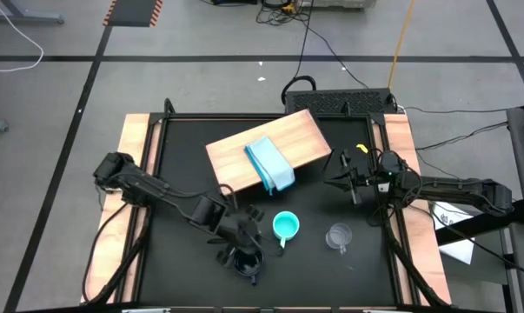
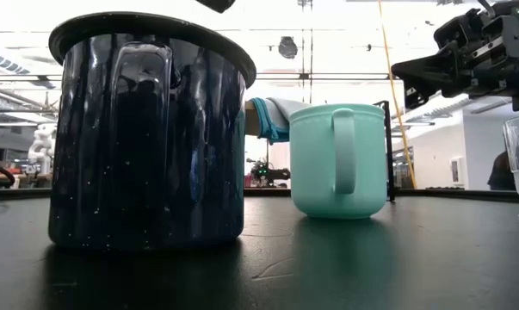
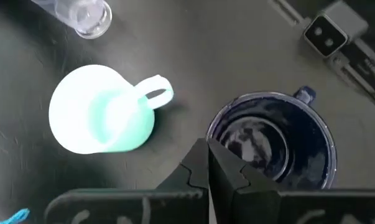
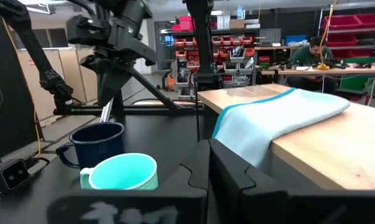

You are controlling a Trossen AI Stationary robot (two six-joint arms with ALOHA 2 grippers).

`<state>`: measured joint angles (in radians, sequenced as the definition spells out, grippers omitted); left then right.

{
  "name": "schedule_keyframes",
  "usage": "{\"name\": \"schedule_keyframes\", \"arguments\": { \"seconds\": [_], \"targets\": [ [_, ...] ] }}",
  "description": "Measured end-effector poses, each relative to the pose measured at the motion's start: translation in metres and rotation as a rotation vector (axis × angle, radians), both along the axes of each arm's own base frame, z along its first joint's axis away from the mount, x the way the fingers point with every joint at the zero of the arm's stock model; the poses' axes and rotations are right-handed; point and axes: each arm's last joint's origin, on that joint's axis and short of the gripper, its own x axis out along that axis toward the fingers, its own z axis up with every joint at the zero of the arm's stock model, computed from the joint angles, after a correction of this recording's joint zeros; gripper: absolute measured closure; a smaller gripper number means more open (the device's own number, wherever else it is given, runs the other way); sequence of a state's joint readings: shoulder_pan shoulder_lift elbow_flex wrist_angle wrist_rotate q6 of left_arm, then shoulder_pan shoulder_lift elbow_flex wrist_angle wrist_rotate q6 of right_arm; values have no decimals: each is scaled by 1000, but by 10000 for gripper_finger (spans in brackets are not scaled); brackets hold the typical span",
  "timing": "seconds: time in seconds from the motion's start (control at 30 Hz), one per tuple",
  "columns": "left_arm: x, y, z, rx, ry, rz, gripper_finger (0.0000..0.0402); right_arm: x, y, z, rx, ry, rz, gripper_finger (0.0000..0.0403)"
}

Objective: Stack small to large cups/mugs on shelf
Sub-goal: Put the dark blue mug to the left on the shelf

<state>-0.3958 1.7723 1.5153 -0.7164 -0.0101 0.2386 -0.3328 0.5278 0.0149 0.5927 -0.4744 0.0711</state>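
The dark navy mug (image 2: pixel 147 129) stands upright on the black table, near the front edge, its handle toward the low camera. My left gripper (image 1: pixel 238 246) is shut and hovers just above the mug's rim (image 3: pixel 271 143), touching nothing. The turquoise cup (image 1: pixel 285 226) stands upright to the mug's right, and it also shows in the left wrist view (image 3: pixel 103 118). The clear glass mug (image 1: pixel 338 236) stands farther right. The tan wooden shelf (image 1: pixel 288 139) lies at the table's far middle. My right gripper (image 1: pixel 344 174) is shut and empty, in the air to the right of the shelf.
A pale blue folded cloth (image 1: pixel 270 163) lies on the shelf and hangs over its near edge (image 4: pixel 268 118). A small camera box (image 3: pixel 327 31) sits on the table's front edge by the navy mug. Wooden side strips (image 1: pixel 135 148) border the black table.
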Motion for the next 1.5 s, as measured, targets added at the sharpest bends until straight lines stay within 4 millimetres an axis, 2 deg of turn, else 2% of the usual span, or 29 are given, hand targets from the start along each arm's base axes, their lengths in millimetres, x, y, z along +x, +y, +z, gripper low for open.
{"name": "schedule_keyframes", "arguments": {
  "seconds": [0.17, 0.33, 0.53, 0.83, 1.1, 1.3, 1.5],
  "targets": [
    [6, -5, 9, -6, 24, -9, 401, 0, 0, -1, 4, 12, 0, 403],
    [7, -6, 11, -84, 65, -44, 401, 0, 0, -1, 4, 14, 0, 403],
    [12, -5, -2, -80, 113, -6, 401, 0, 0, -1, 2, 14, 0, 403],
    [12, -4, -1, -109, 123, 72, 392, 0, 0, -2, 2, 16, -1, 403],
    [14, 1, -1, -148, 141, 160, 337, 0, 0, -2, 2, 17, 0, 403],
    [14, 1, -1, -149, 142, 162, 277, 0, 0, -2, 3, 20, 0, 403],
    [18, 0, -10, -140, 164, 165, 213, 0, 0, -3, 5, 25, 0, 403]
  ]
}}
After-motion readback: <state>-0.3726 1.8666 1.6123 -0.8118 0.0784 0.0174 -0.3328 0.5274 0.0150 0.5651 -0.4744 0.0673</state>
